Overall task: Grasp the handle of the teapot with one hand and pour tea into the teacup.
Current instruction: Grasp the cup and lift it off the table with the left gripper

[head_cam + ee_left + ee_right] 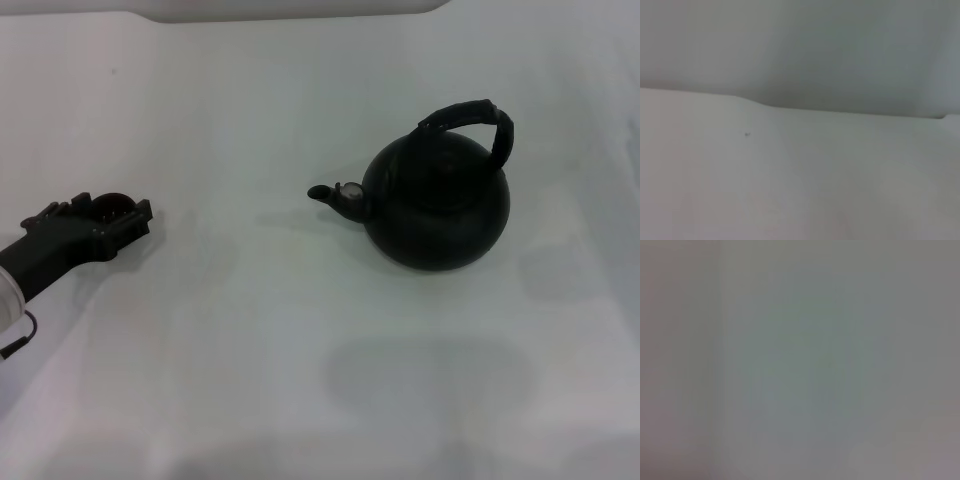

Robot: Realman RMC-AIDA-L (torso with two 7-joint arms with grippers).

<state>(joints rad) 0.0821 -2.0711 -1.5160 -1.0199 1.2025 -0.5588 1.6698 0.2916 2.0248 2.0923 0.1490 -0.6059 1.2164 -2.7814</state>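
white table (300, 400) fills the frame. one teapot (437, 203) stands right of centre, handle (470, 118) arched above, spout toward frame left. one left gripper (105, 215) at the left edge, apparently open around a dark teacup (113, 203); bare table lies between them.

White bench (300, 380), plain surface, fills the head view. Teapot (437, 198) stands upright on it, right of centre frame, spout toward frame left. Small dark speck (113, 71) on the bench, upper left. Bench far edge at frame top.
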